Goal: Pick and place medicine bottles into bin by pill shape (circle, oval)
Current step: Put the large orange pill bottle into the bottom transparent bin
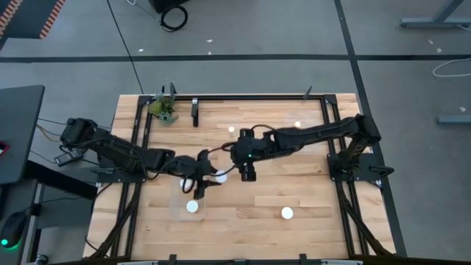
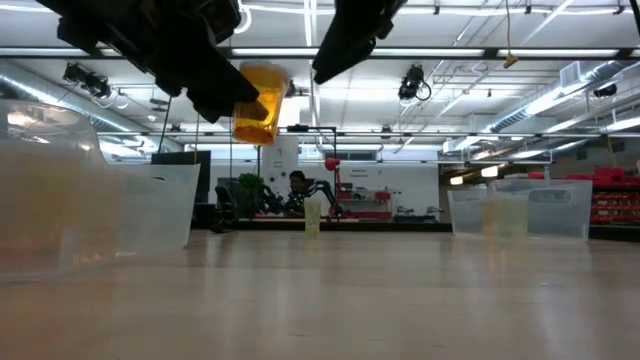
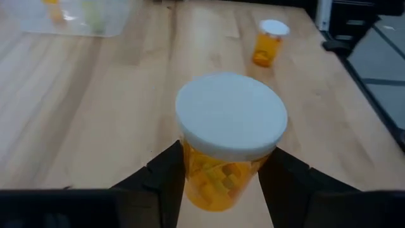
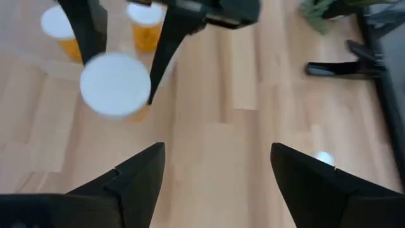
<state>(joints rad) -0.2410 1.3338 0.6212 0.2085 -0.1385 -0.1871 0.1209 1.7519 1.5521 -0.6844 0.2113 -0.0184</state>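
The left pincer [image 3: 221, 183] holds a wide-capped bottle [image 3: 229, 139] aloft; the right pincer [image 4: 215, 177] hangs wide open nearby. Two bottles [image 1: 287, 213] remain on the desk [image 1: 243, 228], and several seem binned already.

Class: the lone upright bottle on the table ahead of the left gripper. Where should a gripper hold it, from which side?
Probably grip the upright bottle across its amber body, under the white cap, descending from above: it is round, standing, with bare table all round.
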